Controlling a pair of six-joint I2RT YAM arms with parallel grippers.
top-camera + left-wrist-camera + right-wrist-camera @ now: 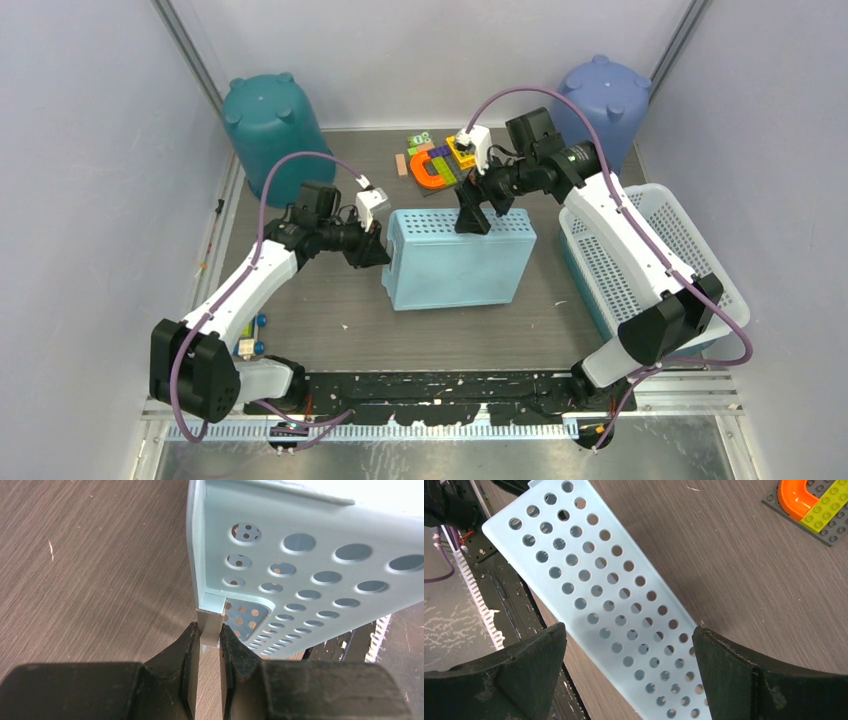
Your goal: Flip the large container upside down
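Table (330, 300): dark wood-grain surface. It carries the large container at its centre.
Large container (460, 270): light blue, rectangular. It stands on the table with a perforated face turned upward and a plain face toward the arm bases. In the left wrist view (310, 555) its holed wall rises from the table. In the right wrist view (589, 580) the upper face is a long, narrow strip of holes.
White basket (690, 250): right of the large container, apart from it.
Teal tub (270, 125): beyond the large container to the left, well apart, feet upward.
Blue tub (600, 100): beyond the large container to the right, well apart, feet upward.
Right gripper (475, 215): at the far edge of the large container's upper face, jaws spread wide. In its own camera (629, 630) the fingers (524, 665) stand one on each side of the perforated strip. Contact cannot be told.
Left gripper (378, 250): at the left end of the large container. In its own camera (210, 635) the fingertips (235, 650) are pinched on a thin lip at the container's corner.
Brick plate (440, 160): just beyond the large container, flat on the table.
Orange curved piece (796, 500): on the brick plate.
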